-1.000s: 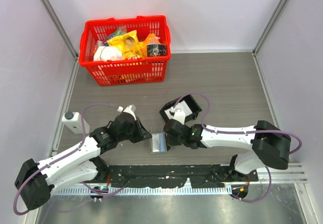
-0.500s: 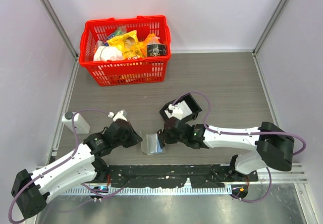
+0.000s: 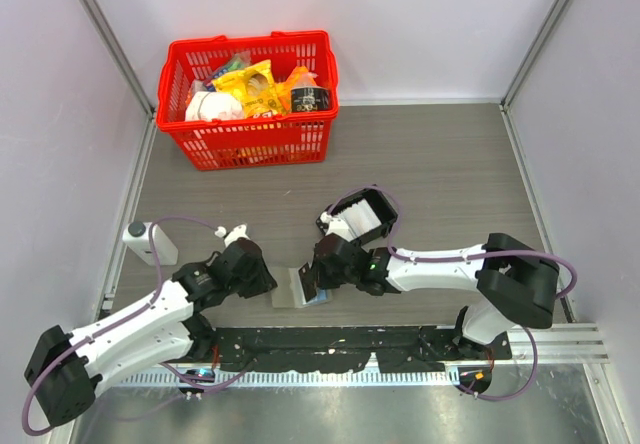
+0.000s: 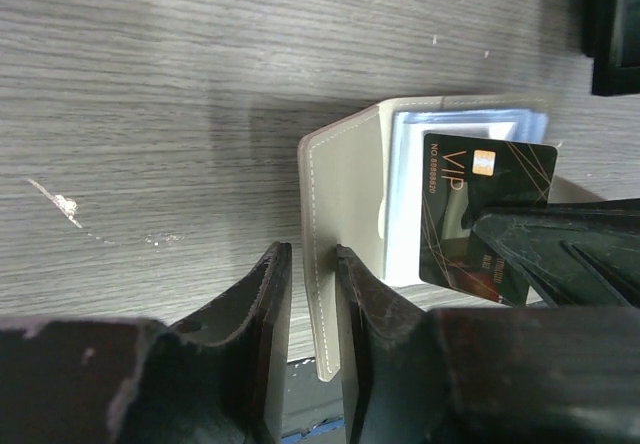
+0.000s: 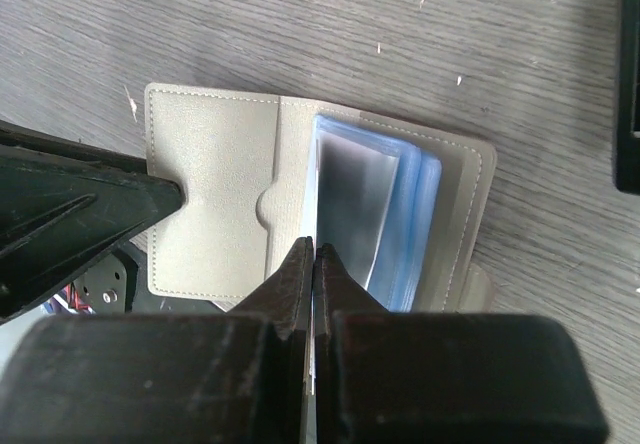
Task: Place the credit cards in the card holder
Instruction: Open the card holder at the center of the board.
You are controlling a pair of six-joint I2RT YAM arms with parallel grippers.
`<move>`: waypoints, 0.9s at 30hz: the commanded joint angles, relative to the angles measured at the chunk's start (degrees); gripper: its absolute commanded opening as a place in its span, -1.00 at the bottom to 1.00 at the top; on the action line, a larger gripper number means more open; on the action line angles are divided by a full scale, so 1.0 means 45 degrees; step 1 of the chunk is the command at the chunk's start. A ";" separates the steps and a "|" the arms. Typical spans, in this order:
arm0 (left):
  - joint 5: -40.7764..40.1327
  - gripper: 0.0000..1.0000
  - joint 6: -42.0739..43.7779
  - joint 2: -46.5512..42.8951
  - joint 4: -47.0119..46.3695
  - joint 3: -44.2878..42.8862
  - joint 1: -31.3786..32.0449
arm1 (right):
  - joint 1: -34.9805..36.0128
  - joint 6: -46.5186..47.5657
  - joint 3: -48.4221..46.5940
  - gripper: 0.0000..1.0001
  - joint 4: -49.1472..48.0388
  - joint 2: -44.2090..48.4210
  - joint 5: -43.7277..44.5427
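A grey wood-grain table (image 3: 450, 164). We see the right gripper (image 5: 313, 252) clamped on a black credit card (image 4: 480, 214), its edge at the blue pockets of the open card holder (image 5: 220, 194). At the holder's nine o'clock the left gripper (image 4: 310, 256) straddles the cover; we cannot tell whether it pinches. A black tray (image 3: 365, 214) sits at one o'clock. If the cover slips free, the holder may fold or slide, and the card may miss its pocket.

Bright, even light; soft shadows; blurry wrist-view foregrounds.
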State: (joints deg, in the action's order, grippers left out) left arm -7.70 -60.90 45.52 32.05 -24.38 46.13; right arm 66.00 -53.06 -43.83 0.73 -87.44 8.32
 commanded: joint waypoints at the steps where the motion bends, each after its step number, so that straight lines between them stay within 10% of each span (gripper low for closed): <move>1: 0.0227 -0.45 0.0311 0.0373 -0.0462 0.0144 0.0061 | 0.0080 -0.0045 -0.0454 -0.98 -0.0612 -0.0237 -0.0324; 8: 0.0130 -0.76 0.0350 0.0004 -0.0541 0.0184 0.0042 | 0.0080 0.0013 -0.0416 -0.98 -0.0338 -0.0061 0.0006; 12: 0.0111 -0.33 0.0312 -0.0407 -0.0599 0.0262 0.0042 | 0.0061 0.0013 -0.0376 -0.98 -0.0319 -0.0061 0.0007; 27: 0.0813 -0.37 0.0078 -0.0974 -0.1966 0.0945 0.0042 | 0.0080 -0.0006 -0.0162 -0.98 -0.0319 -0.0061 -0.0032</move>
State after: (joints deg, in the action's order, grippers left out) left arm -5.37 -59.88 41.45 27.59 -20.71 46.13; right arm 66.04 -53.06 -43.88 0.10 -88.55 7.20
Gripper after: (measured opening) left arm 0.337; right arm 0.034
